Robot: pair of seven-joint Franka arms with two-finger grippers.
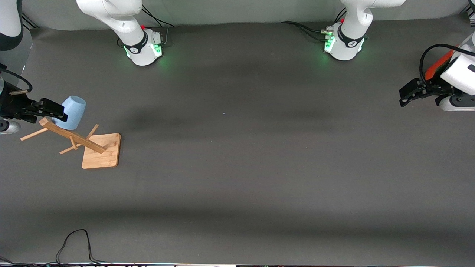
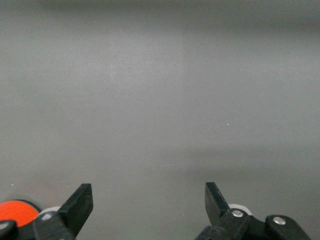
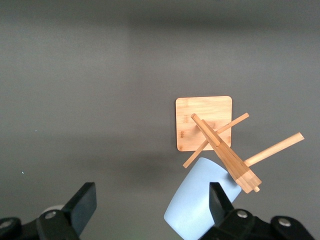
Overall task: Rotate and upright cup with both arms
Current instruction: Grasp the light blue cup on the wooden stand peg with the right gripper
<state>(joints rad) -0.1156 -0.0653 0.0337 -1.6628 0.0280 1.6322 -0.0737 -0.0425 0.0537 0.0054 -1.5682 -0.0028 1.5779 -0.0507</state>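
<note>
You are working at the right arm's end of the bench, where the cup (image 1: 73, 112) is hanging on a peg of the wooden rack (image 1: 76, 141), up near the top of the rack's post and not on the bench itself. Its long axis is lying tilted, the closed end pointing up and toward the robots' edge, the mouth facing down toward the rack.

Your right gripper (image 1: 55, 111) is sitting well above the cup, still short of it, coming in from the bench's end edge. In the right wrist view the right gripper (image 3: 152, 200) is standing spread wide, gripping nothing: one finger (image 3: 220, 200) is overlapping the cup (image 3: 200, 200), and most of the cup is lying between the two fingers, off toward that one. Whether that finger is touching the cup cannot be told.

Your left gripper (image 1: 408, 94) is waiting at the bench's other end edge, well apart from the cup. Its jaws are released too, over bare bench.

So the right arm is much the nearer one, and the first grasp looks like its job.
</note>
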